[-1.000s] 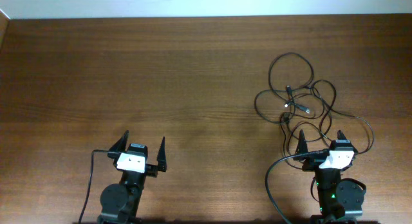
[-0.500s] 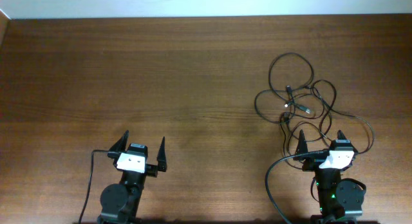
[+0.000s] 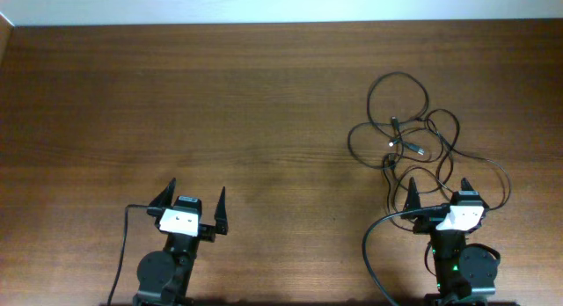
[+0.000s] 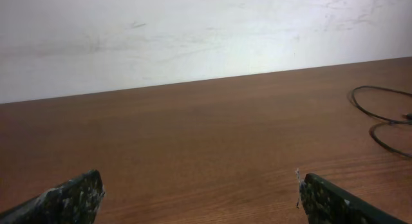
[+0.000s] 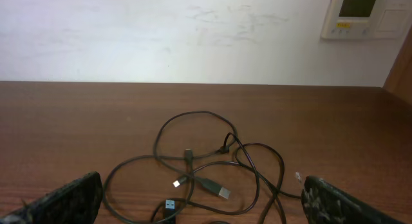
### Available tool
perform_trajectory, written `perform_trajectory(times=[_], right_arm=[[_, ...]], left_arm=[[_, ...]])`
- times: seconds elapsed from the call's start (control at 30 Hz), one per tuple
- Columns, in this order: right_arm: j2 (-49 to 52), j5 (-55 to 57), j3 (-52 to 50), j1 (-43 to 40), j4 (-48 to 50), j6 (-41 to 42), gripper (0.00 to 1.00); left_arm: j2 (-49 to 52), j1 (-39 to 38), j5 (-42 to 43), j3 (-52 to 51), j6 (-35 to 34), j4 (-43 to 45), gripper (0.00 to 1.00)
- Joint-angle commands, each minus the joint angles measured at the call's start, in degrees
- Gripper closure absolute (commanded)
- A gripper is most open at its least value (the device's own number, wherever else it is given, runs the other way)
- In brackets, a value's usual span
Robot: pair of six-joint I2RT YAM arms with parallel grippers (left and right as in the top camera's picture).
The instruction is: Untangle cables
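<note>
Nothing moved — only right wrist shows wall panel (image 5: 364,15) behind cables (image 5: 207,184).

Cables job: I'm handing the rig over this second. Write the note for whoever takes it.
Left gripper: open, empty, at the near left of the table, far from the work.
Right gripper: open, empty, at the near edge of the tangle.
Cables: one knotted pile on the table's right side, loops crossing, plugs in the middle.
Done: nothing visible.
Left: pull every cable apart.
</note>
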Motion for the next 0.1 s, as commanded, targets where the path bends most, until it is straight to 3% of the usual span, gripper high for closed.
perform_trajectory(times=[0.0, 0.07], right_arm=[[-0.44, -0.09, -0.26, -0.48, -0.46, -0.35, 0.01], [-0.44, -0.09, -0.26, -0.48, -0.46, -0.35, 0.01]], left_arm=[[-0.33, -0.26, -0.39, -0.17, 0.9, -0.28, 0.01], [-0.33, -0.26, -0.39, -0.17, 0.9, -0.28, 0.01]])
